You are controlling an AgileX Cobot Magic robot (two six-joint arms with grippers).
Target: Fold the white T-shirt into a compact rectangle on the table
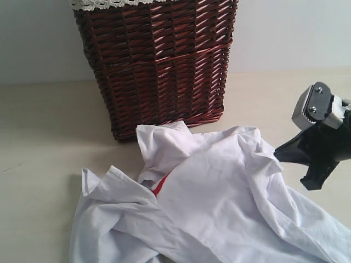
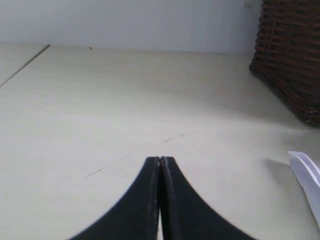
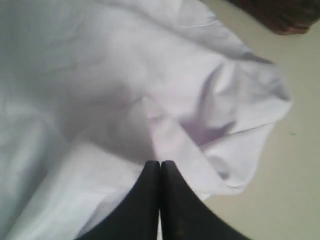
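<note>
Low in frame, a crumpled white cotton T-shirt (image 1: 219, 192) is spread on the pale beige desk (image 1: 44, 137), and left gripper (image 2: 159, 160) and right gripper (image 3: 160, 162) jaws are clenched.

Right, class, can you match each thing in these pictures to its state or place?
Things:
1. white T-shirt
2. wicker basket
3. left gripper
4. right gripper

States or places:
A. shut, over bare table
B. lying crumpled and unfolded
C. standing upright, dark red-brown
D. shut, tips at the white cloth

Pairs: 1-B, 2-C, 3-A, 4-D
</note>
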